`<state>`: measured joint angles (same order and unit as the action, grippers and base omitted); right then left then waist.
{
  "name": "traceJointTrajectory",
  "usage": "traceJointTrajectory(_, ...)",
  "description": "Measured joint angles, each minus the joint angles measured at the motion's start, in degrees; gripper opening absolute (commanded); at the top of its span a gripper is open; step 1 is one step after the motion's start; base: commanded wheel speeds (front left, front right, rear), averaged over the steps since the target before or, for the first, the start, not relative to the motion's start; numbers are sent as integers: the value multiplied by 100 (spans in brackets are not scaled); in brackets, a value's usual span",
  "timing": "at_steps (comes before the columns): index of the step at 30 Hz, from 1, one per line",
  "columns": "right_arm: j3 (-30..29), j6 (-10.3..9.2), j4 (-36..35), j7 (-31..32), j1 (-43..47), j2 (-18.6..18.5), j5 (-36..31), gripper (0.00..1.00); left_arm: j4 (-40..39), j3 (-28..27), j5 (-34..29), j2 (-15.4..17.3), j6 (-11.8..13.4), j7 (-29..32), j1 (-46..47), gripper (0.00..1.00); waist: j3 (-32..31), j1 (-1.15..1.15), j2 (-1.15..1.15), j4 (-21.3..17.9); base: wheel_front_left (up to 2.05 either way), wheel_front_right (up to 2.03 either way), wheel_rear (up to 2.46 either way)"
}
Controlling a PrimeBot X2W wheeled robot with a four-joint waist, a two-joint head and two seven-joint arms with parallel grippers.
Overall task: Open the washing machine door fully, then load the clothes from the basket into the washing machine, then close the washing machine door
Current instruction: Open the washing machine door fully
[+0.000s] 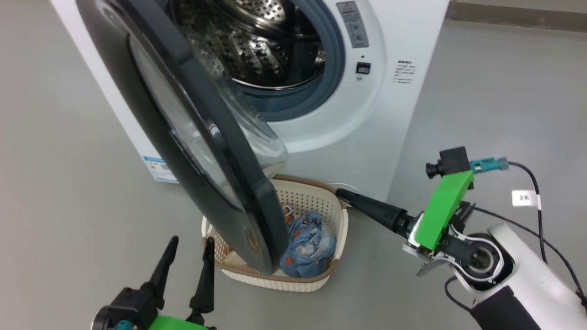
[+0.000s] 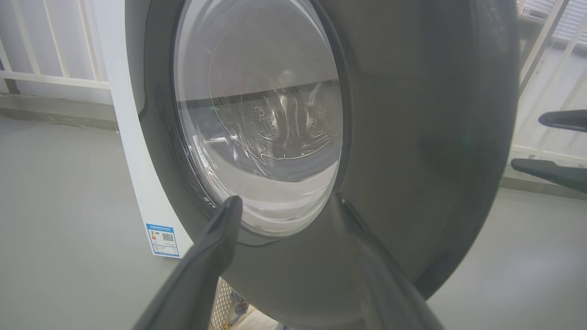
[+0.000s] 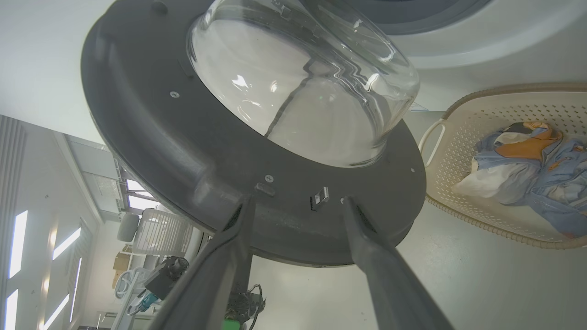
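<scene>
Grey bare floor (image 1: 69, 183), from the head: big white front-loading washing machine (image 1: 403, 27), round black-rimmed glass door (image 1: 247, 192) ajar, small cream perforated plastic basket (image 1: 298, 181) just beside, holding light blue printed clothes (image 1: 307, 243). Left gripper (image 1: 191, 240) spread, empty; right gripper (image 1: 341, 192) near basket rim. From left wrist: parted fingers facing door's outer glass. From right wrist: fingers released, wide, at door's inner rim; contact unclear.

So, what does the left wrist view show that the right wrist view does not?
Left wrist view, not the right: the outer face of the washing machine door, the blue label sticker. Right wrist view, not the left: the door's inner face with its metal latch. Both: the door's glass bowl, the basket.
</scene>
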<state>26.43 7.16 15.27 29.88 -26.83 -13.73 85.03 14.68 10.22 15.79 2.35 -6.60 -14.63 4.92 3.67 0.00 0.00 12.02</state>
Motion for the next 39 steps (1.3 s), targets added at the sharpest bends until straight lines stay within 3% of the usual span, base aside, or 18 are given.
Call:
traceJointTrajectory(21, 735, 0, 240, -2309, 877, -932, -259, 100, -29, -437, -94, 1, -53, 0, -183, 100, -167, 0, 0, -579, 0, 0, 0)
traceJointTrajectory(29, 1110, 0, 486, -3612, 889, -1161, -411, 100, -30, -492, -135, 1, -60, 0, -198, 100, -216, 0, 0, -624, 0, 0, 0)
traceJointTrajectory(36, 1591, 0, 926, -4378, 882, -1234, -1061, 100, -45, -536, -135, 2, -68, 0, -303, 100, -242, 0, 0, -651, 0, 0, 0)
traceJointTrajectory(39, 1272, 0, 1024, -4409, 880, -1177, -1428, 100, -47, -550, -135, 2, -68, 0, -303, 100, -241, 0, 0, -654, 0, 0, 0)
